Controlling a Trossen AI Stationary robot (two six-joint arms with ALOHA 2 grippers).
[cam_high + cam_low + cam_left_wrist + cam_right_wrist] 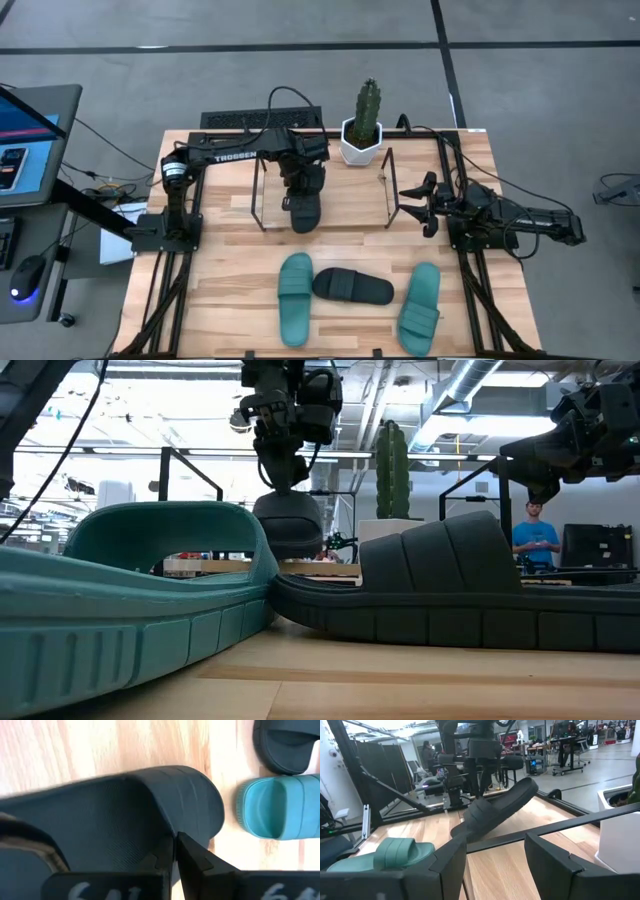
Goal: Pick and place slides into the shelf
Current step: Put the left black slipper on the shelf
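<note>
My left gripper (300, 190) is over the middle of the shelf (390, 190), a low frame of thin black rods, and is shut on a black slide (306, 212). In the right wrist view that black slide (495, 810) is tilted, with one end low and the other raised. On the near half of the table lie a teal slide (295, 298), a second black slide (352, 288) and another teal slide (420, 308), all flat on their soles. My right gripper (425, 205) waits open just right of the shelf's right end. My left gripper pinches the black slide's wide strap at its edge (167, 832) between both fingers (195, 857), coming from above and pointing down. The slide hangs tilted below the gripper; its low end (462, 832) is clear of the table at the shelf's near edge, the other end (530, 785) raised.
A cactus in a white pot (363, 135) stands just beyond the shelf's far right corner. A keyboard (240, 118) lies beyond the table's far edge. Bare wood (230, 280) shows left of the lying slides. People (535, 535) are in the room behind.
</note>
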